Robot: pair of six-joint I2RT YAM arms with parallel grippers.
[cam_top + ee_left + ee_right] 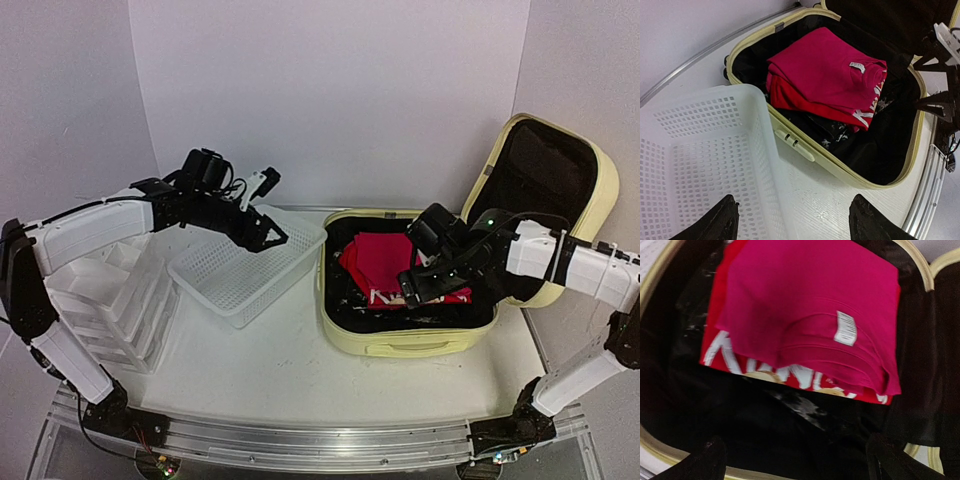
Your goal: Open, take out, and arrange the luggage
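The luggage (400, 346) lies open on the table (280, 365), with its lid (598, 205) raised. The right gripper (800, 462) hangs over the open shell with its jaws wide apart and nothing between them. Just ahead of these jaws lies a folded pink shirt (805, 305), on top of a red shirt (710, 347) with white letters. The left gripper (795, 225) also has its jaws apart and empty. Under one of its fingers is the white basket (705, 150), and the luggage is further ahead of the jaws.
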